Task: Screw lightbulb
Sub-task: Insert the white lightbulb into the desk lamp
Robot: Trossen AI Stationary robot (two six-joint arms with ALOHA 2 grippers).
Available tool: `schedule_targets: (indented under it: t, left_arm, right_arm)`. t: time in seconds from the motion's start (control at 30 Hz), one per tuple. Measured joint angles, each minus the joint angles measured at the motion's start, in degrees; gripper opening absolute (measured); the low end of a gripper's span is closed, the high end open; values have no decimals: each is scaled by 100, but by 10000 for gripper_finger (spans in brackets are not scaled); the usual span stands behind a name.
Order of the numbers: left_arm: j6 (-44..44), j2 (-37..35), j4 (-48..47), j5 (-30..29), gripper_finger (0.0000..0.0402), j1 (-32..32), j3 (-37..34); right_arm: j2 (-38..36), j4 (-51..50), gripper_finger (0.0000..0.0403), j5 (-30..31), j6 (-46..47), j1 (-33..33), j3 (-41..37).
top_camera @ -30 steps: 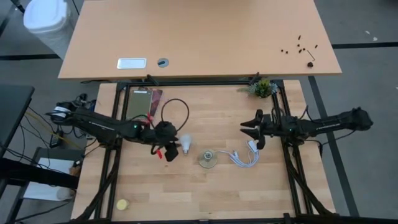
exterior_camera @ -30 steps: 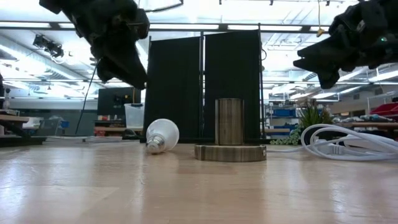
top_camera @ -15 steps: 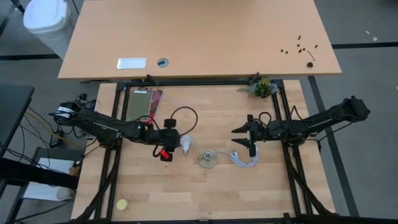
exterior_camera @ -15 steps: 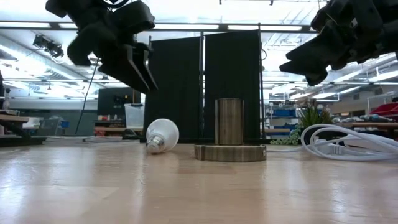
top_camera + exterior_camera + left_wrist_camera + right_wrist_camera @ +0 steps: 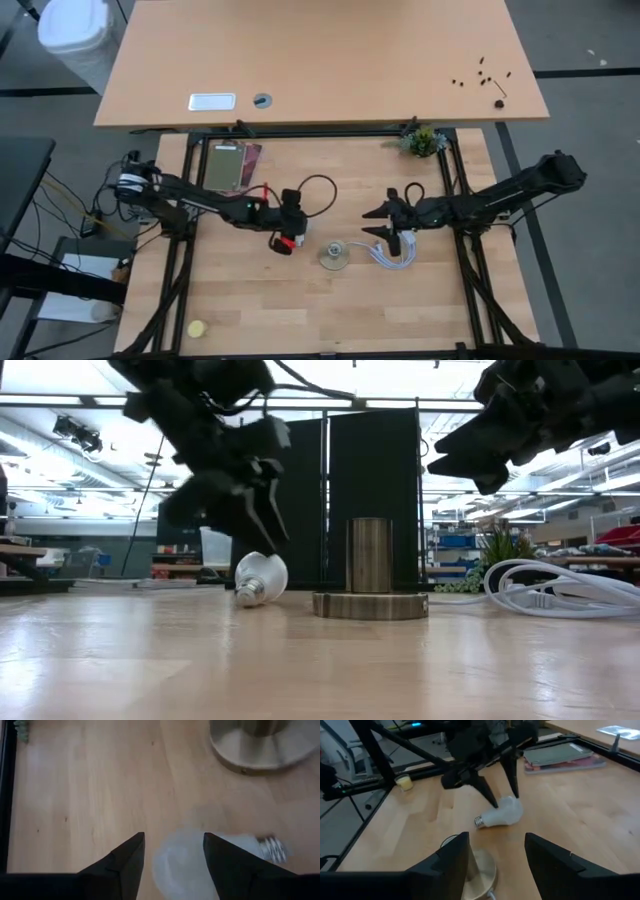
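The white lightbulb (image 5: 262, 578) lies on its side on the wooden table, its screw base (image 5: 272, 849) pointing toward the near edge; it also shows in the right wrist view (image 5: 502, 812). My left gripper (image 5: 174, 836) is open and hangs just above the bulb's globe, one finger on each side; in the high view (image 5: 295, 229) it hides the bulb. The round socket (image 5: 335, 255) stands upright to the bulb's right. My right gripper (image 5: 375, 222) is open and empty, up in the air right of the socket.
A coiled white cable (image 5: 395, 250) lies right of the socket, under my right gripper. A small plant (image 5: 422, 141) stands at the far right corner, a flat tablet (image 5: 225, 165) at the far left, and a yellow object (image 5: 196, 328) near the front left.
My left gripper has gone toward the table's right edge and down, until it hangs over the lightbulb. My right gripper has gone toward the table's left edge, nearer to the socket. The bulb and the socket have stayed where they were.
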Motion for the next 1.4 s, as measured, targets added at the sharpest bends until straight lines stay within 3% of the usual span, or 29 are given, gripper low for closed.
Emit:
schedule_targets:
  t: [0.47, 0.9, 1.07, 1.23, 1.4]
  left_arm:
    - [-322, 482, -318, 86, 209, 195, 593]
    - [-1556, 485, -2560, 85, 209, 191, 996]
    - [-1831, 453, -2873, 279, 209, 152, 1242]
    - [-1993, 382, -2846, 663, 208, -371, 1511]
    - [-2484, 382, -2397, 280, 208, -1428, 1570]
  right_arm:
    - [180, 84, 202, 10, 197, 2, 43]
    - [215, 53, 202, 15, 99, 2, 40]
    - [215, 48, 202, 21, 92, 2, 40]
    - [215, 32, 202, 35, 88, 2, 40]
    - [215, -105, 202, 56, -15, 2, 36]
